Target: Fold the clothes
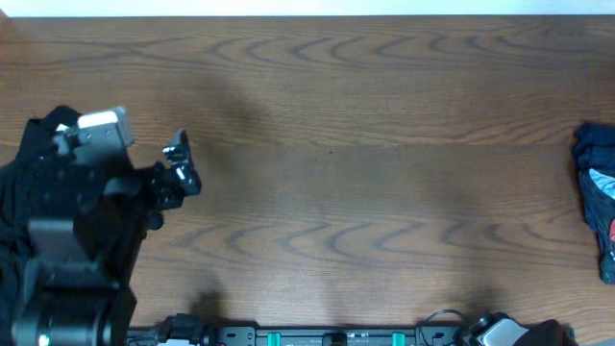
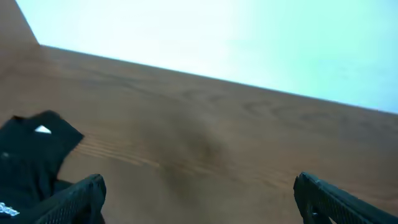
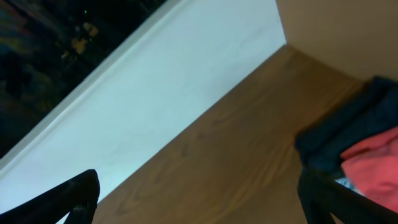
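Note:
A black shirt lies at the table's left edge, largely under my left arm. In the left wrist view it shows at the lower left with a small white logo. My left gripper is open and empty over bare wood just right of that shirt; its fingers are spread wide. A bundled pile of clothes, dark blue with coral-red cloth showing, sits at the right edge. My right gripper is open and empty; the pile's coral-red cloth lies beside its right finger.
The wooden table stretches between the two garments. A white wall or edge runs along the far side. The arm bases and cables sit along the front edge.

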Robot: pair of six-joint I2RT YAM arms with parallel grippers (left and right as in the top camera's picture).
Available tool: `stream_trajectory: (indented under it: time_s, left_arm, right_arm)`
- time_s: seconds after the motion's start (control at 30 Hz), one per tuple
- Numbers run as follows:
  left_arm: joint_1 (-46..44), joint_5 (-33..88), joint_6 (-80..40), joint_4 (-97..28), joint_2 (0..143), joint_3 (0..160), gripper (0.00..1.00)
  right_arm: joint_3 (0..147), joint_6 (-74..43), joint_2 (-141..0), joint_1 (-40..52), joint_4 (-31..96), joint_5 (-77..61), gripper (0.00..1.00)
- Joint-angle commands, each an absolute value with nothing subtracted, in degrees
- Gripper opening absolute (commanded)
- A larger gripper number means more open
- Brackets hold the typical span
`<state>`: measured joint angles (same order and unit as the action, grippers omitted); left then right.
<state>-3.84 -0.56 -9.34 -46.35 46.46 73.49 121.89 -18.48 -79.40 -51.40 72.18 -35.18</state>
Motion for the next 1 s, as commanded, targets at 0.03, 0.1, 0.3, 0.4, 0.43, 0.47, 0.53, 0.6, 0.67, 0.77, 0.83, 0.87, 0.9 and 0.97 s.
stream_trajectory:
  time_s: [0.03,0.1,0.3,0.4,0.43,0.47,0.53,0.6,0.67,0.77,0.83,0.87,0.9,0.97]
  left_arm:
    - [-3.6,-2.2,-8.6,-46.2,45.8,74.2,0.98]
    - [-3.6,-2.2,-8.6,-46.3,46.0,74.2,0.98]
    - [-3.6,-2.2,-8.6,-45.8,46.0,74.2,0.98]
    - [-3.6,-2.2,-8.6,-45.8,46.0,74.2,0.98]
    - [-3.6,-2.2,-8.6,-45.8,46.0,74.2,0.98]
    - [-3.6,-2.2,-8.6,-45.8,46.0,74.2,0.98]
    - [-3.6,-2.2,-8.6,-45.8,46.0,74.2,0.98]
    - [-3.6,-2.2,-8.6,-45.8,46.0,74.2,0.98]
    - [-3.6,-2.2,-8.6,-45.8,46.0,74.2,0.98]
    - [-3.6,-2.2,-8.6,-45.8,46.0,74.2,0.98]
    - [-3.6,-2.2,-8.7,-45.8,46.0,74.2,0.98]
    - [-3.6,-2.2,-8.7,-45.8,46.0,74.2,0.98]
    - [-3.6,-2.2,-8.6,-45.8,46.0,74.2,0.98]
    - [-3.6,-2.2,-8.6,-45.9,46.0,74.1,0.98]
  right_arm:
    - [122.2,-19.9,-79.4,-50.9,74.7,-36.2,0.99]
    - [122.2,-19.9,-79.4,-50.9,75.7,-36.2,0.99]
    - [122.2,-19.9,-79.4,-50.9,76.8,-36.2,0.99]
    - [122.2,-19.9,-79.4,-50.9,77.4,-36.2,0.99]
    - [122.2,-19.9,-79.4,-50.9,77.4,-36.2,0.99]
    - [122.2,-19.9,-79.4,-50.9,77.4,-36.2,0.99]
    - [122.2,-19.9,-79.4,-50.9,77.5,-36.2,0.99]
    - [122.2,-19.9,-79.4,-50.9,77.4,-36.2,0.99]
    - [122.2,-19.9,-79.4,-50.9,77.4,-36.2,0.99]
    - [122.2,-19.9,-79.4,-50.9,77.4,-36.2,0.99]
    - [122.2,-19.9,-79.4,-50.9,77.4,-36.2,0.99]
    - [122.2,-19.9,-79.4,-50.9,77.4,-36.2,0.99]
    - [122.2,-19.9,-79.4,-50.9,77.4,-36.2,0.99]
    - [122.2,-19.9,-79.4,-50.9,77.4,-36.2,0.99]
